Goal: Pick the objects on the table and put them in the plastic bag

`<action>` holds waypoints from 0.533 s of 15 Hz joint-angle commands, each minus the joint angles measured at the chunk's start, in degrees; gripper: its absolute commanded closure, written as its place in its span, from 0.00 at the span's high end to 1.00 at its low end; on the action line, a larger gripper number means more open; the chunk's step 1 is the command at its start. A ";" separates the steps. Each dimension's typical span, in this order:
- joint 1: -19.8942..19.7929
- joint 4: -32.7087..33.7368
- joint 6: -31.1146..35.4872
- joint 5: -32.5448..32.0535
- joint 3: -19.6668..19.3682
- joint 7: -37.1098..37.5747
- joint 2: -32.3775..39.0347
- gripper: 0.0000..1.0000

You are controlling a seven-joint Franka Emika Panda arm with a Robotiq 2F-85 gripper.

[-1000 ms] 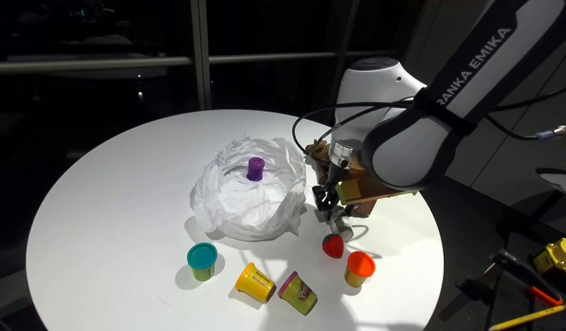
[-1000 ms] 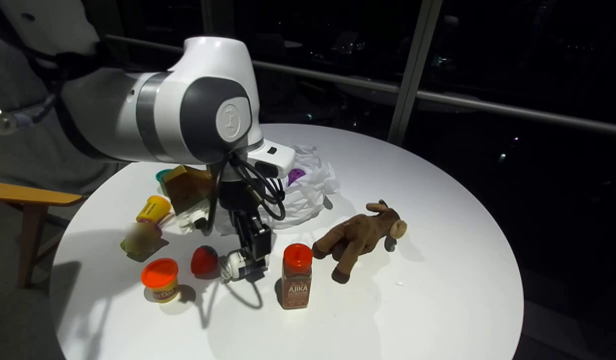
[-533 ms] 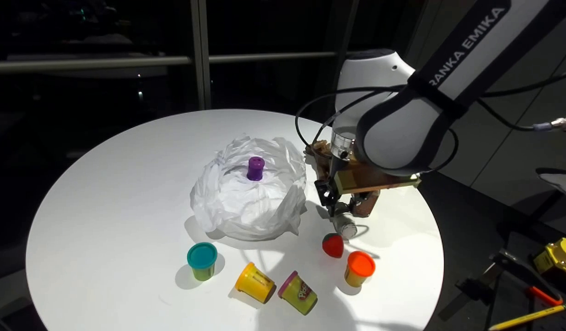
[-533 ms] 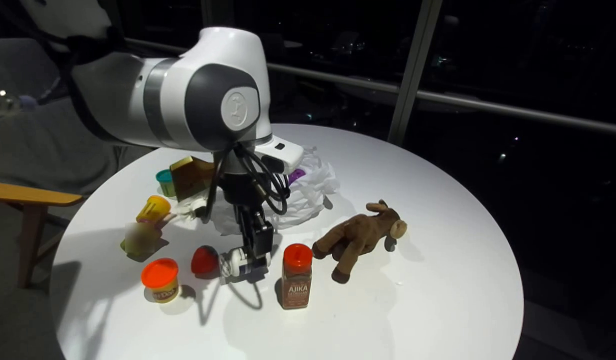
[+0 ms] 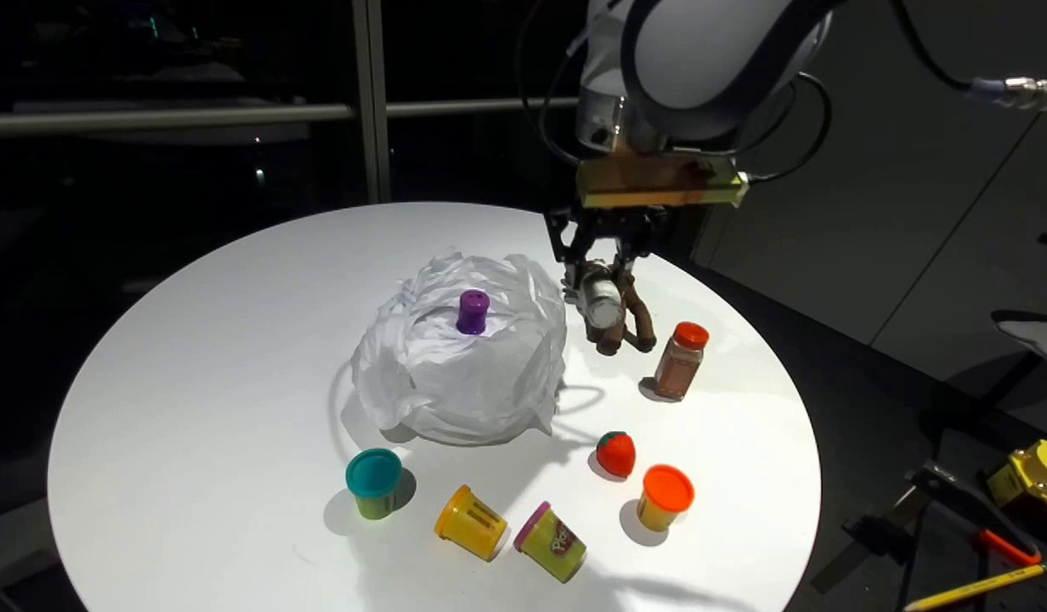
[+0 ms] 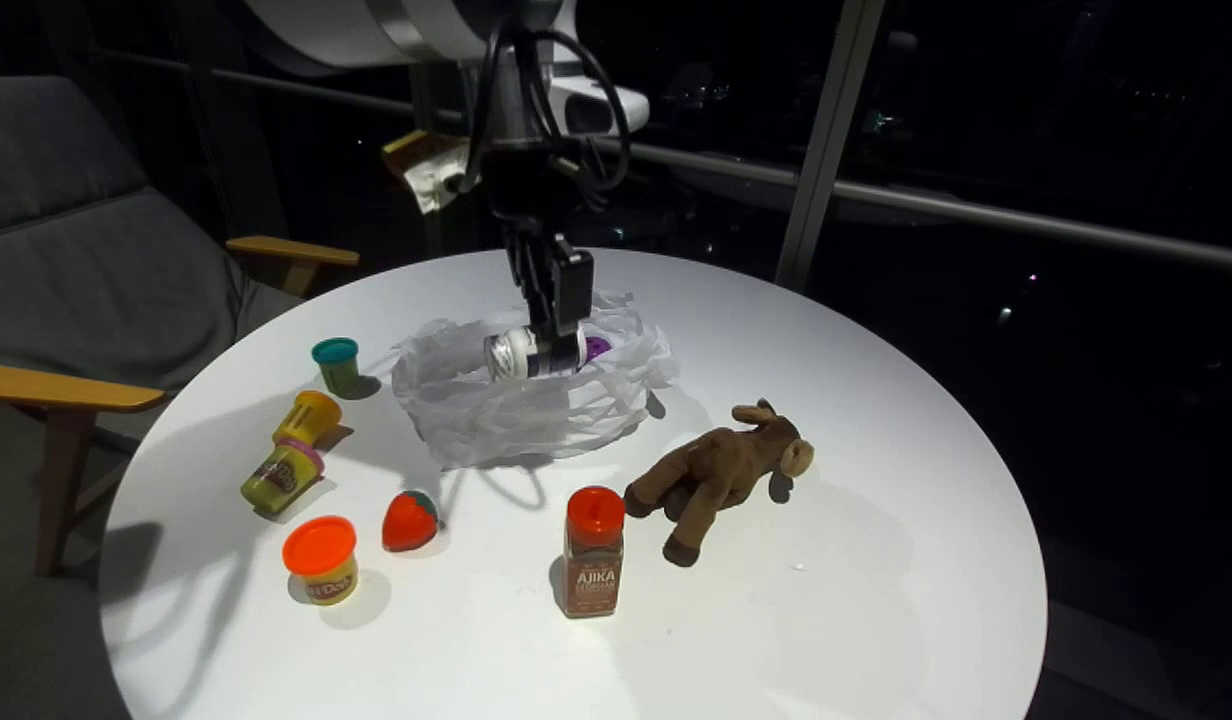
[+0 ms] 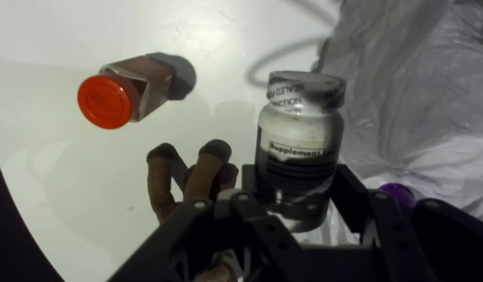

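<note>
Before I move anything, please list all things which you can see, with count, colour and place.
table: 1, white, central
bag: 1, white, on table
purple jar: 1, purple, in bag
bottle: 1, white, held above table
teal-lidded tub: 1, green, upright on table
yellow tub: 1, yellow, lying on table
pink-lidded tub: 1, yellow-green, lying beside yellow tub
orange-lidded tub: 1, yellow, upright on table
strawberry: 1, red, beside orange-lidded tub
spice jar: 1, reddish-brown, upright on table
soft toy: 1, brown, near spice jar
chair: 1, grey, near table
pencil: 1, yellow, beyond table
yellow object: 1, yellow, near pencil
windows: count unclear, dark, behind table
arm: 1, white and black, above table
gripper: 1, black, closed on bottle
</note>
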 commanded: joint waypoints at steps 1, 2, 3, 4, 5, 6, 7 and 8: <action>-0.66 10.94 -4.06 -1.35 2.40 0.81 5.02 0.26; -0.94 13.13 -4.47 -0.98 3.08 0.16 6.77 0.26; -0.95 15.05 -4.77 -0.99 3.41 0.01 8.44 0.26; -0.86 17.11 -4.46 -1.30 3.38 0.13 10.70 0.26; -0.86 19.10 -3.98 -1.35 3.26 0.16 12.90 0.26; -0.87 21.16 -3.79 -1.27 3.08 0.06 15.10 0.26; -0.97 23.17 -3.46 -0.99 2.82 0.06 17.27 0.26; -1.02 25.26 -3.44 -0.87 2.42 0.20 19.44 0.26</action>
